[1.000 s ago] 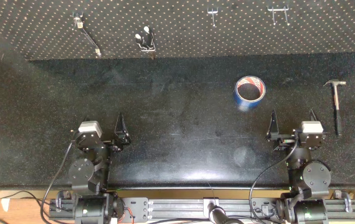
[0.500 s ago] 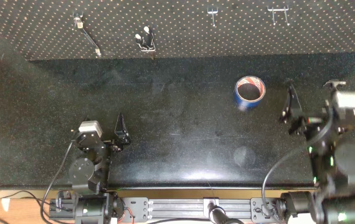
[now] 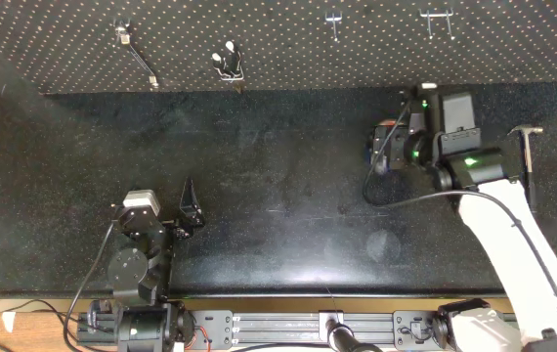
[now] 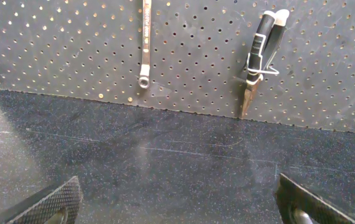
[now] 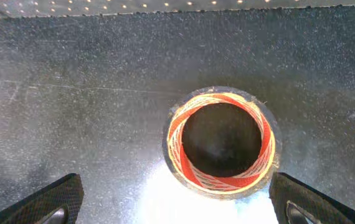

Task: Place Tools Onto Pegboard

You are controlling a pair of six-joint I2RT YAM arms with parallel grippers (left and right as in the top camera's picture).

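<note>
A blue tape roll [image 5: 221, 142] with a red-and-white inner rim lies flat on the black table [image 5: 71, 81]. My right gripper [image 5: 174, 186] hangs open above it, and the roll sits just ahead of the spread fingers. In the top view the right arm covers most of the roll [image 3: 372, 153]. A hammer [image 3: 528, 147] lies flat at the far right. On the pegboard [image 4: 53, 50] hang a wrench [image 4: 144, 43] and black-handled pliers [image 4: 261, 56]. My left gripper [image 4: 179, 183] is open and holds nothing, low over the table at the front left [image 3: 168, 210].
Two bare hooks [image 3: 333, 20] [image 3: 437, 18] stick out of the pegboard's right half. The pegboard rises along the table's far edge. Dark table surface stretches between the two arms.
The right arm has swung from the front right, up past the hammer, to a spot over the tape roll. The left arm has not moved.
</note>
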